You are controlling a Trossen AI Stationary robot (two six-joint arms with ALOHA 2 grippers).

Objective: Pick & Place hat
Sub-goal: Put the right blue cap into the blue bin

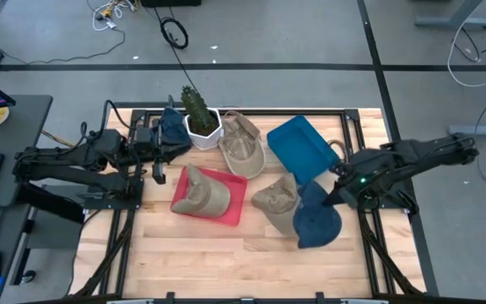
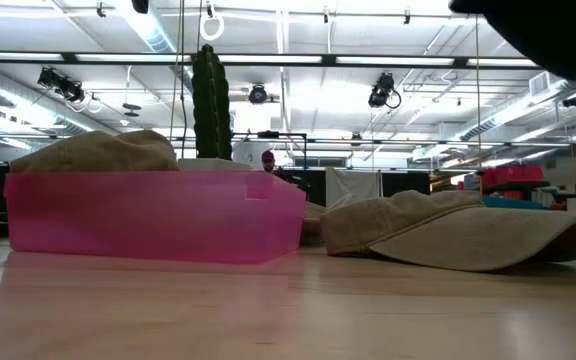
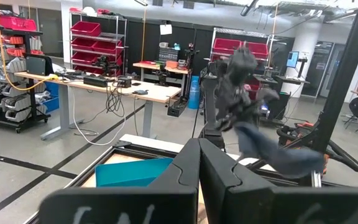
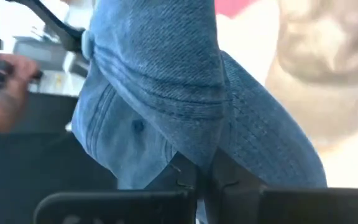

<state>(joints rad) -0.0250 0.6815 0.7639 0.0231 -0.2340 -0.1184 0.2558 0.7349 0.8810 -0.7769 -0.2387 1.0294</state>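
My right gripper (image 1: 334, 196) is shut on a blue denim hat (image 1: 315, 218) above the table's right half. The hat fills the right wrist view (image 4: 166, 93) and shows far off in the left wrist view (image 3: 277, 152). One tan hat (image 1: 202, 192) lies in a pink tray (image 1: 234, 207), another (image 1: 243, 143) lies by the cactus pot, and a third (image 1: 278, 201) lies partly under the blue hat. A second blue hat (image 1: 173, 127) lies left of the pot. My left gripper (image 1: 160, 165) is shut and empty at the left, beside the pink tray. My right gripper pinches a bunched fold of the denim hat's cloth (image 4: 197, 146) between its two fingers, at the hat's right-hand side. The fingers slant down from the table's right. The hat hangs below and beyond them, clear of the table, as the left wrist view shows.
A blue tray (image 1: 304, 148) lies at the far right of centre. A white pot with a cactus (image 1: 201, 118) stands at the far side. Bare wood (image 1: 226, 262) lies along the near edge. A person's hand (image 4: 5, 84) shows beyond the table in the right wrist view.
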